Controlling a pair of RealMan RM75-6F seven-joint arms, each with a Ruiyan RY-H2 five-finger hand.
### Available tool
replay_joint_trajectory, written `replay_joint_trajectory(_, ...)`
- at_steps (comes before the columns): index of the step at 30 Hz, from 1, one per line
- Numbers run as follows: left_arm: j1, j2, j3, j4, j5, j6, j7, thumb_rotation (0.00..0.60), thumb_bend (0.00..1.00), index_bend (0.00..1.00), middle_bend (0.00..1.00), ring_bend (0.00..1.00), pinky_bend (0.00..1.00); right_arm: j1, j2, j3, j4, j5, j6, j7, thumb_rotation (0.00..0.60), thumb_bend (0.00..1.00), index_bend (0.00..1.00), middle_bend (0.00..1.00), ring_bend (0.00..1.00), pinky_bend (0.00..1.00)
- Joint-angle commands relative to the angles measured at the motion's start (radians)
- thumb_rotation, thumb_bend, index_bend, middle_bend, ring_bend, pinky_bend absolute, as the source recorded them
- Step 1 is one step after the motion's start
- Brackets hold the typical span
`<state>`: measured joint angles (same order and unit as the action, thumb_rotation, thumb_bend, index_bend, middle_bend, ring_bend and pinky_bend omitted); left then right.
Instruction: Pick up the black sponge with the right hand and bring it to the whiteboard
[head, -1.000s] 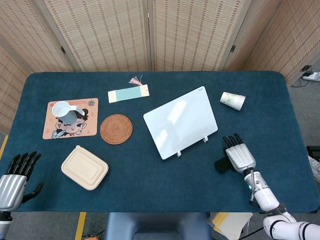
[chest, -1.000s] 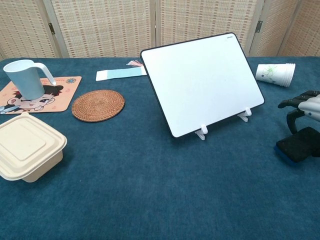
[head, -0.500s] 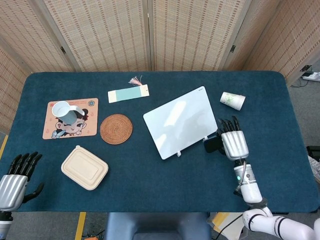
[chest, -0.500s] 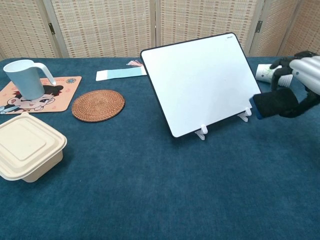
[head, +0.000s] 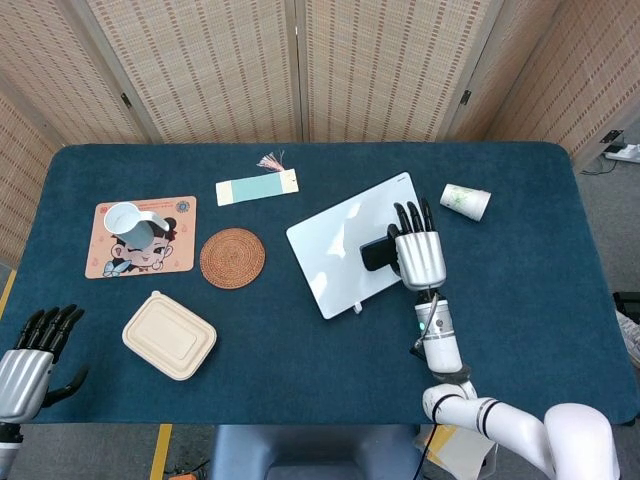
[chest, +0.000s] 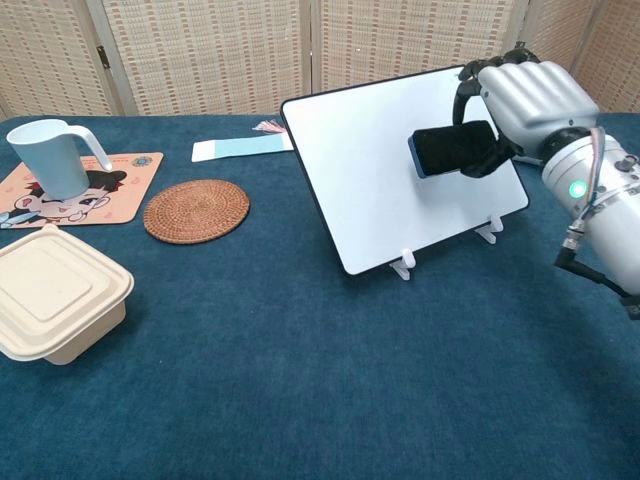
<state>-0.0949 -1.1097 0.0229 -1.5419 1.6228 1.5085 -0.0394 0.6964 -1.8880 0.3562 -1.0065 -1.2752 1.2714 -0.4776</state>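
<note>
Bright, even overhead light; soft glare sheens the whiteboard (head: 362, 243), shadows stay faint, both views sharp throughout.

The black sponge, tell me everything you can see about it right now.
The black sponge is a small rectangular block, matte black and soft-looking, with a thin blue layer along its left edge in the chest view. The right hand grips it from the right side, its right end pinched between thumb and finger. It is lifted off the table, in front of the right half of the tilted whiteboard; whether it touches the board cannot be told.
</note>
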Motion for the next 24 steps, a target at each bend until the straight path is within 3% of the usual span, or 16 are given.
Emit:
replay_joint_trajectory(1, 0.000, 0.002, 0.002, 0.001, 0.003, 0.001, -0.005, 0.600, 0.37, 0.02, 0.10, 0.07, 0.04, 0.043, -0.051, 0.022, 0.081, 0.012, -0.012, 0.020, 0.600, 0.19, 0.59, 0.18, 0.10, 0.01)
replay_joint_trajectory(6, 0.000, 0.005, 0.004, 0.000, 0.001, -0.003, -0.009, 0.600, 0.37, 0.03, 0.10, 0.07, 0.04, 0.076, -0.103, 0.032, 0.180, 0.015, -0.011, 0.048, 0.600, 0.19, 0.57, 0.15, 0.07, 0.01)
replay_joint_trajectory(15, 0.000, 0.005, 0.006, -0.012, -0.003, -0.009, 0.010, 0.600, 0.38, 0.07, 0.10, 0.07, 0.04, 0.107, -0.163, 0.021, 0.304, 0.011, 0.002, 0.045, 0.600, 0.19, 0.26, 0.00, 0.00, 0.00)
replay_joint_trajectory(20, 0.001, 0.005, 0.004, -0.010, -0.010, -0.012, 0.009, 0.600, 0.38, 0.07, 0.10, 0.07, 0.04, 0.071, -0.122, -0.014, 0.251, -0.016, 0.041, 0.036, 0.600, 0.19, 0.16, 0.00, 0.00, 0.00)
replay_joint_trajectory(24, -0.002, 0.001, 0.003, -0.011, -0.014, -0.019, 0.022, 0.600, 0.38, 0.07, 0.10, 0.07, 0.04, 0.003, -0.030, -0.054, 0.104, -0.043, 0.095, 0.008, 0.600, 0.19, 0.08, 0.00, 0.00, 0.00)
